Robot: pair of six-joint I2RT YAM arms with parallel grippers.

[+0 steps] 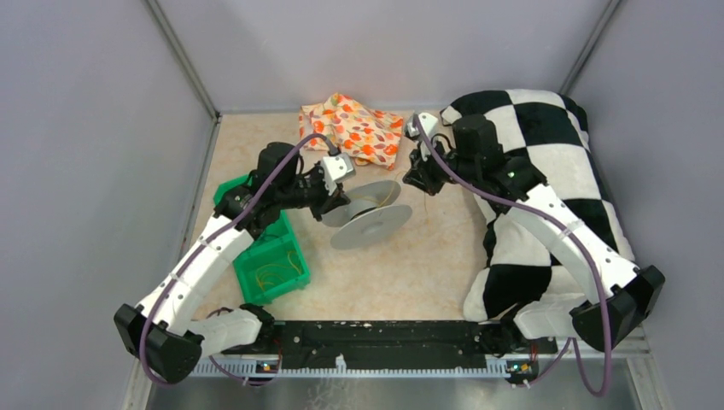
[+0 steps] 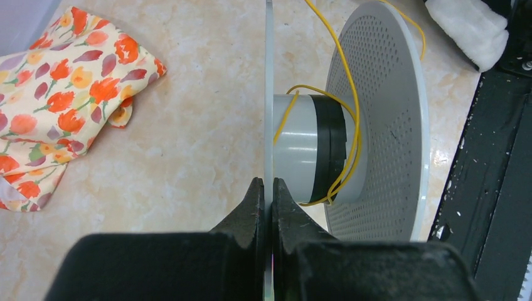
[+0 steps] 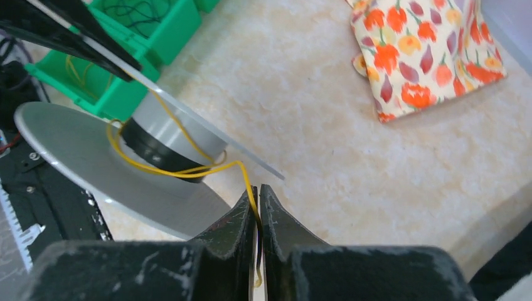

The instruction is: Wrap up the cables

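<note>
A grey plastic spool (image 1: 369,213) with two wide flanges is held up tilted above mid table. My left gripper (image 1: 336,202) is shut on the thin edge of one flange (image 2: 268,94), seen edge-on in the left wrist view between the fingertips (image 2: 268,188). A thin yellow cable (image 2: 351,113) loops loosely around the spool's grey and black core (image 2: 310,147). My right gripper (image 1: 420,175) is shut on that yellow cable (image 3: 188,168), which runs from the core (image 3: 166,141) up between the fingertips (image 3: 257,199).
A green bin (image 1: 271,256) with more yellow strands sits left of the spool. A floral cloth (image 1: 354,128) lies at the back. A black-and-white checkered pillow (image 1: 546,188) fills the right side, under the right arm. A black rail (image 1: 376,337) runs along the near edge.
</note>
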